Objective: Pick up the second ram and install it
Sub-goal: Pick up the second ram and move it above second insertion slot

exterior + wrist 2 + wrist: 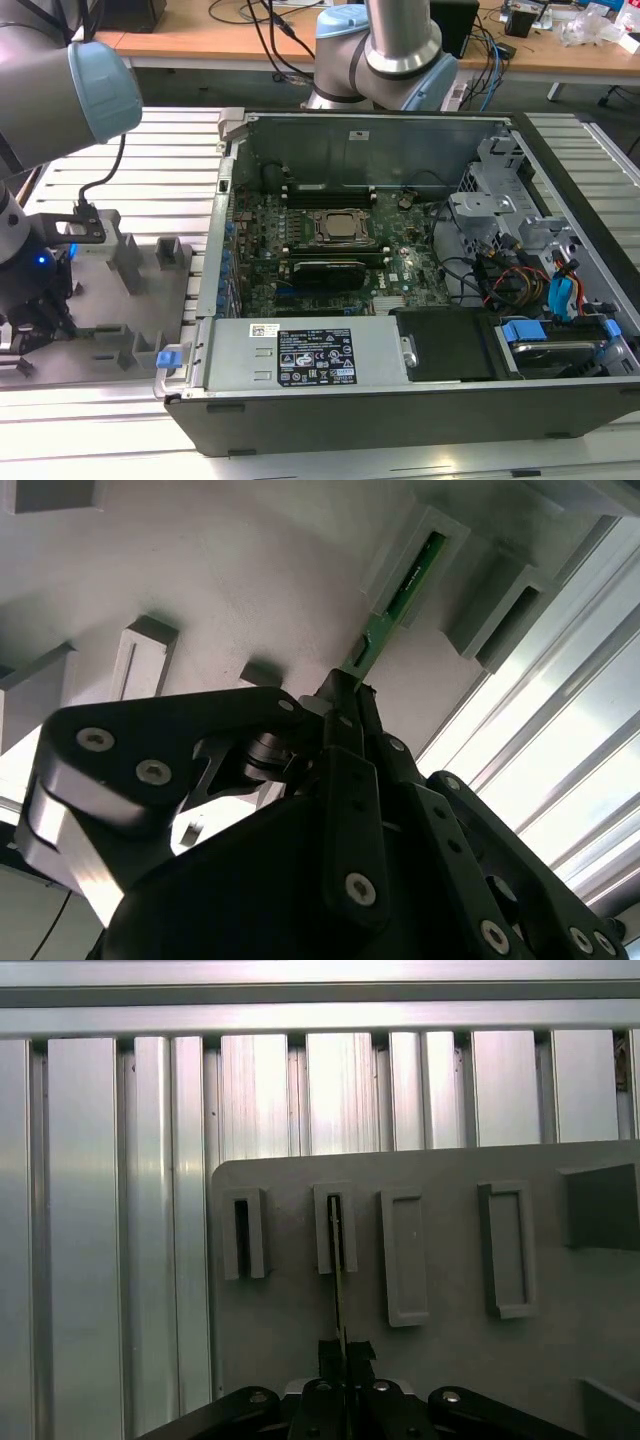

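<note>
Second wrist view has the gripper (350, 692) with its fingers together on one end of the ram (412, 580). The green stick stands on edge, its far end down in a pocket (385, 565) of the grey tray (250, 580). In the first wrist view the ram (338, 1270) shows edge-on as a thin line running from the gripper (345, 1352) into a pocket (322, 1230), with one narrow pocket (245, 1235) on one side and two wider ones on the other. That narrow pocket looks dark and empty.

At the lower left of the exterior view the arm (60, 90) bends down over the tray (110, 310), which lies on the slatted table (150, 170) just beside the open case (350, 430). The slots (325, 190) sit near the socket (335, 228) at the centre of that frame, well apart from the ram.

The step in hand looks like the pick-up: the grip is made, but the stick is not yet out of its pocket. Freeing it would call for a straight pull in line with the pocket walls, since any tilt could jam the thin board. The carry must then clear the case wall. I cannot tell from here which slot is free.
</note>
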Available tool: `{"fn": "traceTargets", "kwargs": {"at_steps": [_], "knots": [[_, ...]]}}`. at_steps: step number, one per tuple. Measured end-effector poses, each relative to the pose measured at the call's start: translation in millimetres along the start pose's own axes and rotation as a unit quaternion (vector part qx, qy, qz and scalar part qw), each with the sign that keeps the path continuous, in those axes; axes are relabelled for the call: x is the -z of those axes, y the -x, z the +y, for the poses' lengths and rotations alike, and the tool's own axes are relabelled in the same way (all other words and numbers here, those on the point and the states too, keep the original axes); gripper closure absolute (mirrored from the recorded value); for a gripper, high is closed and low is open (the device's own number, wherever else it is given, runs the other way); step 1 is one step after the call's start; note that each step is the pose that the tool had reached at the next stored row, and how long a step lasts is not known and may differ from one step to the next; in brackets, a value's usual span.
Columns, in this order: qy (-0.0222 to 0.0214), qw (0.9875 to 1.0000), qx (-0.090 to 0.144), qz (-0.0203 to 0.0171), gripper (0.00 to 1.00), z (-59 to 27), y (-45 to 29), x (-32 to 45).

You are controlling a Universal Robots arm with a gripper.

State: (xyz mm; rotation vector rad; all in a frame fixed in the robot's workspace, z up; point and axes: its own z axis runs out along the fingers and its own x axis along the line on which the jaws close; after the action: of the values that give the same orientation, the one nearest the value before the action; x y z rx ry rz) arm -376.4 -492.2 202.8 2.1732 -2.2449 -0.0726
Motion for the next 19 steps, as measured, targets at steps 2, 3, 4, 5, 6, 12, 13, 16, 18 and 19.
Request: {"fn": "traceTargets", "kwargs": {"at_steps": [2,3,4,5,6,12,13,16,18,19], "knots": [[0.0001,1.0,0.0,0.0001,0.87,0.2,0.1,3.5],[0.0001,1.0,0.0,0.0001,0.87,0.2,0.1,4.7],[0.0001,1.0,0.0,0.0,0.87,0.2,0.1,5.6],[0.0,1.0,0.0,0.0,0.87,0.2,0.2,6.5],[0.0001,1.0,0.0,0.0001,0.87,0.3,0.2,8.0],[0.0001,1.0,0.0,0.0001,0.87,0.6,0.3,14.6],[0.0001,1.0,0.0,0.0001,0.87,0.6,0.4,15.4],[0.0001,1.0,0.0,0.0001,0.87,0.8,0.5,18.6],[0.0001,1.0,0.0,0.0001,0.87,0.9,0.5,21.6],[0.0001,1.0,0.0,0.0001,0.87,1.0,0.5,22.7]]}}
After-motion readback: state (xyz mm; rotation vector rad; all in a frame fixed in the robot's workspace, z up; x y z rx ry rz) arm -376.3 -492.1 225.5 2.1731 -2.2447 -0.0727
